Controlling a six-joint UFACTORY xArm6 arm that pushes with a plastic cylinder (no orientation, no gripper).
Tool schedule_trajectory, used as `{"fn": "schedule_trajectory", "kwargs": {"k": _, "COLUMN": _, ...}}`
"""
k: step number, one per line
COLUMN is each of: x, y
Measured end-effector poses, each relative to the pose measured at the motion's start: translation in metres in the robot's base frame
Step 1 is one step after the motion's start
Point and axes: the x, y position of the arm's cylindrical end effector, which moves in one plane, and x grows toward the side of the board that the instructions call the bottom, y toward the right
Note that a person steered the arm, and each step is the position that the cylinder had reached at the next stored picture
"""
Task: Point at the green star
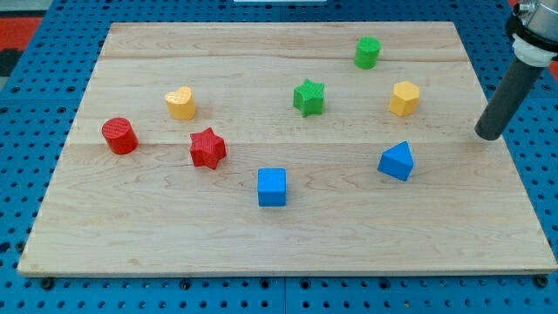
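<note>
The green star (309, 97) lies on the wooden board (174, 235), right of centre in its upper half. My tip (489, 135) rests at the board's right edge, far to the right of the star and a little lower. The yellow hexagon (404, 98) lies between the star and my tip. The rod rises toward the view's top right corner.
A green cylinder (368, 52) sits above the star's right. A blue triangular block (397, 161) is left of my tip. A blue cube (272, 187), red star (207, 147), red cylinder (119, 136) and yellow heart (180, 103) lie further left.
</note>
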Motion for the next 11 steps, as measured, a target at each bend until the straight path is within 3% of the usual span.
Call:
{"fn": "schedule_trajectory", "kwargs": {"k": 1, "x": 0.0, "y": -0.002}}
{"fn": "schedule_trajectory", "kwargs": {"k": 3, "x": 0.003, "y": -0.117}}
{"fn": "schedule_trajectory", "kwargs": {"k": 5, "x": 0.003, "y": -0.153}}
{"fn": "schedule_trajectory", "kwargs": {"k": 6, "x": 0.006, "y": -0.212}}
{"fn": "schedule_trajectory", "kwargs": {"k": 11, "x": -0.007, "y": -0.216}}
